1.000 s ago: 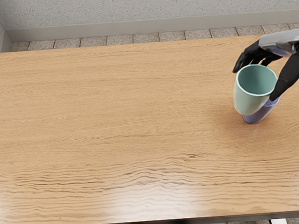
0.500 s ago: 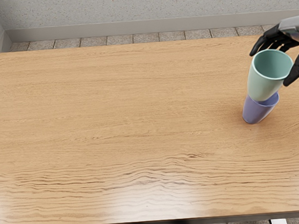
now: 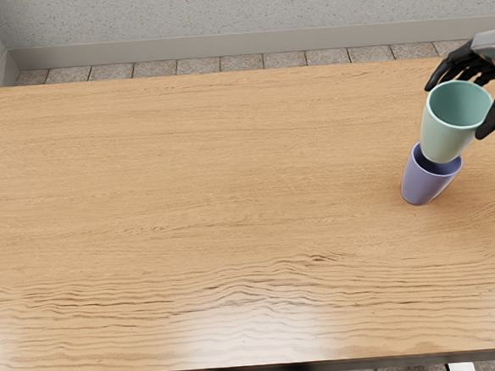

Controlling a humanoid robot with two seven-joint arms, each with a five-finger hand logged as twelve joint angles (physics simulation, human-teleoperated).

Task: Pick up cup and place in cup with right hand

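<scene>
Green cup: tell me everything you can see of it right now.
The green cup is pale mint outside and darker inside, smooth, tapering to a narrower base, with no handle showing; it could be plastic or ceramic. It looks empty and roughly upright, mouth up. The right hand grips it, fingers at the far side, thumb at the right. Its base overlaps the purple cup's mouth in view; whether they touch is unclear.

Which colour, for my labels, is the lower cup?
The lower cup is bluish purple, best seen in the head view.
</scene>
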